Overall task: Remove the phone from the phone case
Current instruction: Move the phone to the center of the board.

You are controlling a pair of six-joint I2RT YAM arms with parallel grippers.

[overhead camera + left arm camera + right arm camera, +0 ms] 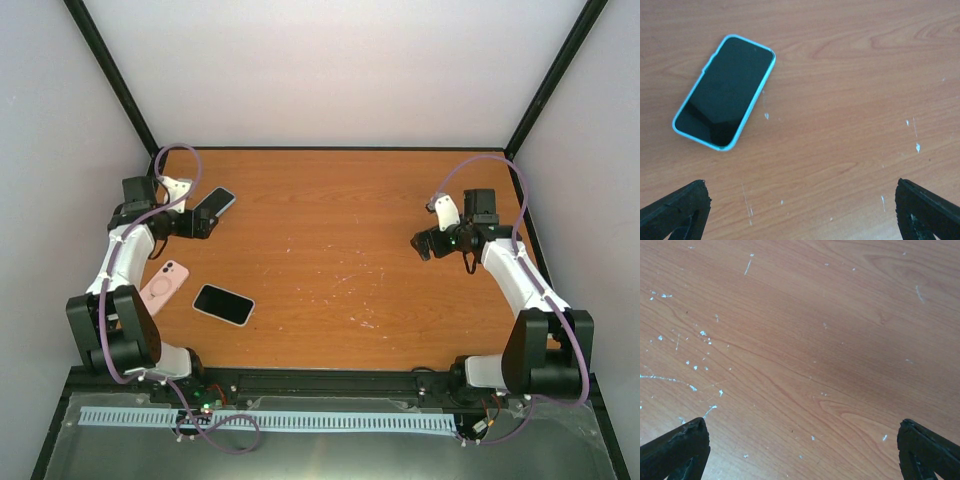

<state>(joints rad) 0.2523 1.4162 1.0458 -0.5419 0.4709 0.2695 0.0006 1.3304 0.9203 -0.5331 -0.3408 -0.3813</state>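
A phone [725, 92] in a light-blue phone case lies screen-up on the wooden table, ahead and to the left of my left gripper [800, 200]. That gripper is open, with only bare wood between its black fingertips [677, 207]. From above, the same phone [215, 202] sits just beyond the left gripper [200, 223] at the table's left. My right gripper [428, 243] hovers over the right side of the table. It [800, 440] is open too, with nothing between its fingers.
A pink phone or case [163, 285] lies back-up near the left arm. Beside it is a dark-screened phone with a pale rim [223, 304]. The table [340, 250] is scratched and flecked with white, and walls enclose it on three sides.
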